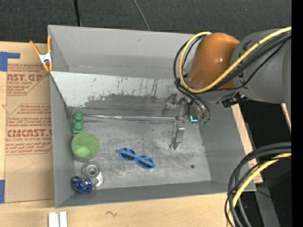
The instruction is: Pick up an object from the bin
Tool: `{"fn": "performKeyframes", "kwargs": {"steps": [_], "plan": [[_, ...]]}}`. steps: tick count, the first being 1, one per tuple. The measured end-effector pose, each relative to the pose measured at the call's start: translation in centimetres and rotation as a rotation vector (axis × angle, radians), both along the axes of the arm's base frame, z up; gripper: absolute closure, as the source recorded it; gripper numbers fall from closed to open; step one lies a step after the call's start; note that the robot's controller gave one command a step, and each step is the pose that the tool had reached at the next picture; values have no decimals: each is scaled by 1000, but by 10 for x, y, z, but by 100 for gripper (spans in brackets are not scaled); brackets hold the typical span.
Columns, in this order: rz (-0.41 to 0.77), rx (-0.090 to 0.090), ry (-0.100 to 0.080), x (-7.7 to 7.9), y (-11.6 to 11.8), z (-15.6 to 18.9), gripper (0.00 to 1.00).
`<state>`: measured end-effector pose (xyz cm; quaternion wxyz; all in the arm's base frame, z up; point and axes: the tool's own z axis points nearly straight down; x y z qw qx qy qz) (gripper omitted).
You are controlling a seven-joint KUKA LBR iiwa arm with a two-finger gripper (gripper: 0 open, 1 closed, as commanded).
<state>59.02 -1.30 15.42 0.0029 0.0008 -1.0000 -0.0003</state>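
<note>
Blue pair of sunglasses, the thing nearest the tool (176,138), lies flat on the floor of the bin (118,51), near the middle of its lower edge in our view. We see the tool hanging over bare floor just up and right of it, apart from it; we cannot tell how far it is open. Well to the left lie a green cup (85,144), a small green peg (77,122) and a clear-and-blue piece (87,178).

One camera looks down from above, slightly aside, into the bin (118,46), arm (265,65) at right.
</note>
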Motion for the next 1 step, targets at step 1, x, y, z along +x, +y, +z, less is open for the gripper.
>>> {"fn": "performKeyframes", "kwargs": {"steps": [1], "plan": [[57,4,-2,-24,87,-78,0]]}}
